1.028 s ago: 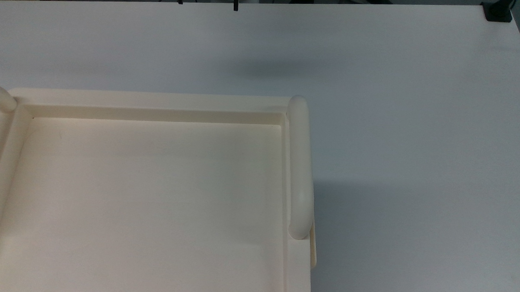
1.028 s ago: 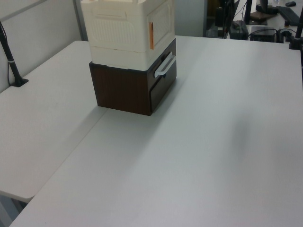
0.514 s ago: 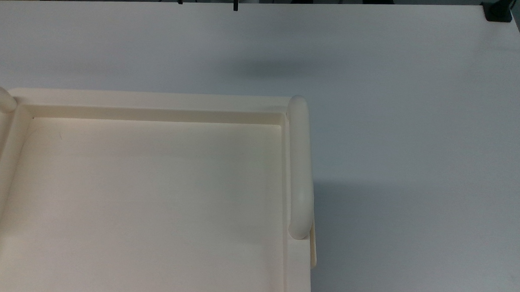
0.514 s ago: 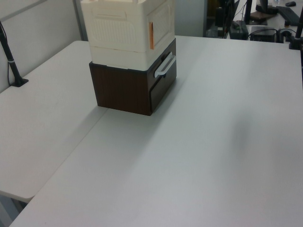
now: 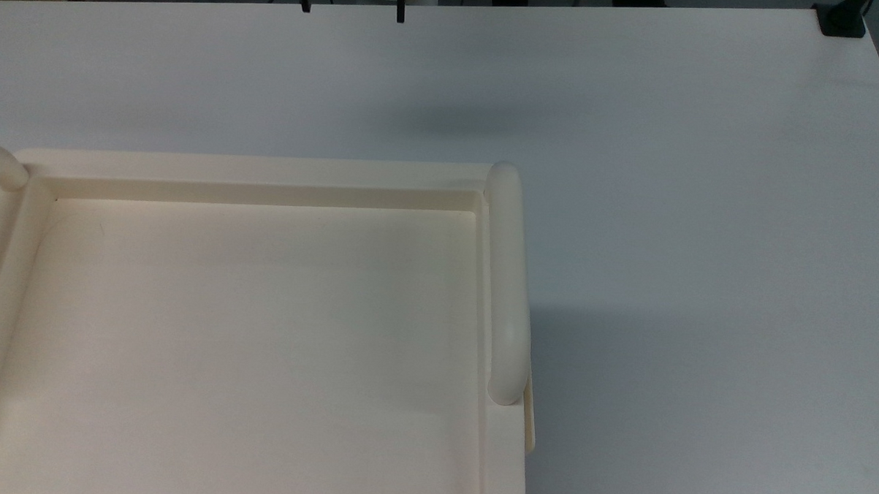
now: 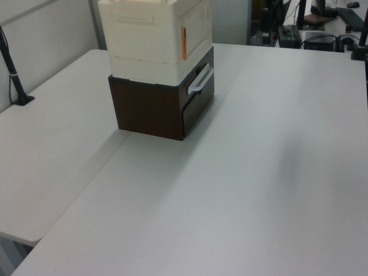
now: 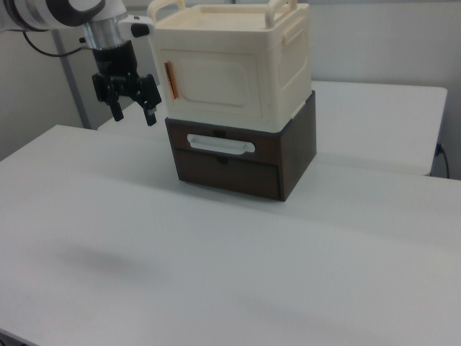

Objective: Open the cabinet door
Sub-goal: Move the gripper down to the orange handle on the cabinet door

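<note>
The cream cabinet (image 7: 230, 65) stands on a dark brown drawer base (image 7: 241, 162). Its cabinet door (image 7: 212, 83) faces the right view's camera and sits flush and shut, with an orange strip (image 7: 169, 81) along the right view's left edge of the door. In the left view the cabinet door (image 6: 196, 26) is on the cabinet's right face, with the orange strip (image 6: 183, 43) at its near edge. My gripper (image 7: 133, 113) hangs open, fingers pointing down, just off the right view's left of the cabinet at door height, touching nothing.
The cabinet's recessed top (image 5: 261, 343) has a rounded rail (image 5: 508, 279). The brown base carries a drawer with a white handle (image 7: 220, 144). The white table (image 6: 259, 172) spreads wide around the cabinet. A black post (image 6: 14, 75) stands at the left view's left.
</note>
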Robot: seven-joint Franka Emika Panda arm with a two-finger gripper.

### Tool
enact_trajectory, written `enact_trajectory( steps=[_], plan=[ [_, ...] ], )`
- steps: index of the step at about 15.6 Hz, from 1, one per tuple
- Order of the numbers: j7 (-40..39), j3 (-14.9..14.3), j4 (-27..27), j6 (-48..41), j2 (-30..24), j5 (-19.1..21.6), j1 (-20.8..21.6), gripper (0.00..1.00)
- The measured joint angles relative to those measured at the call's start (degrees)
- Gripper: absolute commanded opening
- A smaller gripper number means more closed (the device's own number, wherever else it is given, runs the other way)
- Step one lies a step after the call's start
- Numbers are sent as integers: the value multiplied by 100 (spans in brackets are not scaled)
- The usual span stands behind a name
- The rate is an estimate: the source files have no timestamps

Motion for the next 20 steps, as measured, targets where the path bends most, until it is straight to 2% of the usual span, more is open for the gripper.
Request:
enact_trajectory(
  steps=[7,11,20],
  plan=[
    [-104,68,187,1376,272,8,21,100],
    [-91,75,242,2300,535,8,183,100],
    [380,75,538,3737,1104,-15,331,100]
  ],
)
